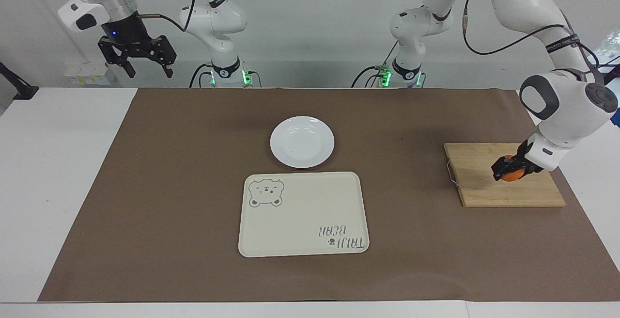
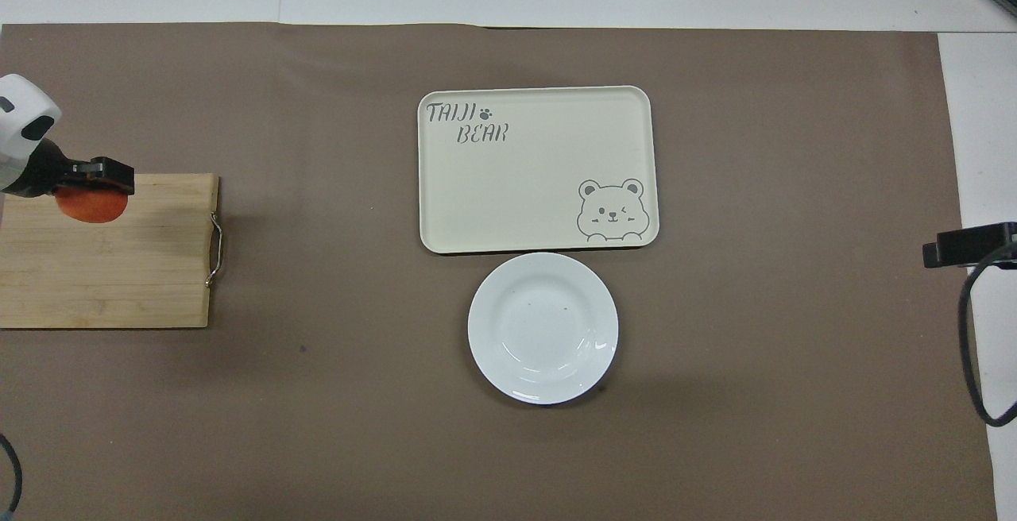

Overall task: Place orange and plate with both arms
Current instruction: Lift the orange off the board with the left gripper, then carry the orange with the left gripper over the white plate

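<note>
My left gripper [image 1: 506,171] [image 2: 99,187] is shut on the orange [image 1: 511,175] [image 2: 87,205] and holds it a little above the wooden cutting board [image 1: 484,182] [image 2: 119,267]. Its fingers cover much of the fruit. The white plate [image 1: 302,142] [image 2: 543,328] lies bare on the brown mat at the middle of the table. My right gripper [image 1: 145,63] hangs open high over the right arm's end of the table and waits; in the overhead view only a black part of that arm shows at the edge.
A cream rectangular tray [image 1: 303,214] [image 2: 538,169] with a bear drawing lies just farther from the robots than the plate, nearly touching it. The cutting board has a metal handle [image 1: 451,173] [image 2: 214,249] on the side toward the tray.
</note>
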### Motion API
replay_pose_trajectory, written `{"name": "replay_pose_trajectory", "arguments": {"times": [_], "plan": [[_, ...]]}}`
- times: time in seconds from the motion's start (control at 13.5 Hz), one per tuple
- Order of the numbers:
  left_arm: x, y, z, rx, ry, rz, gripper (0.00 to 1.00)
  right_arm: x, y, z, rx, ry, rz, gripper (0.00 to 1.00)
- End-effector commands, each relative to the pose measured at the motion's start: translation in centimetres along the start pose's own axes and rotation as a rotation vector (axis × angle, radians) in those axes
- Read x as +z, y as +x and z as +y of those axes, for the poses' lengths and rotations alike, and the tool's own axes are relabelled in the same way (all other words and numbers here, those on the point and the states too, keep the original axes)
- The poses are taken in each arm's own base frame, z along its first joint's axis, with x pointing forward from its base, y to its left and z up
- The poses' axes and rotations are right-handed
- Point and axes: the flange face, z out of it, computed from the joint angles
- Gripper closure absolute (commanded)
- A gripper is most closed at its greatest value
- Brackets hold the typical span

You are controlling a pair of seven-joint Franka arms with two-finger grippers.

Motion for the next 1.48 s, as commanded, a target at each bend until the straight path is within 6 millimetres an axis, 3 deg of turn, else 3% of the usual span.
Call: {"name": "replay_pose_trajectory", "arguments": {"times": [0.0,0.22,0.37,0.67,1.11,1.41], "plan": [[-3.9,-1.2,2.4,0.018,0.016,-0.002,1.00,-0.2,0.3,0.1,-0.022,-0.010,0.001,0.00],[-8.2,-2.8,6.4,0.028,0.018,0.010,1.00,-0.2,0.3,0.2,-0.021,-0.010,0.001,0.00],[-10.2,-4.0,10.8,0.031,0.020,0.001,1.00,-0.2,0.3,0.1,-0.022,-0.010,0.001,0.00],[-14.2,-6.8,16.1,0.115,0.023,-0.019,1.00,-0.2,0.3,0.1,-0.022,-0.010,0.001,0.00],[-15.1,-10.9,28.9,0.143,0.018,-0.036,1.00,-0.2,0.3,0.2,-0.021,-0.010,0.001,0.00],[-13.7,-13.8,35.5,0.153,-0.021,-0.033,1.00,-0.2,0.3,0.2,-0.021,-0.010,0.001,0.00]]}}
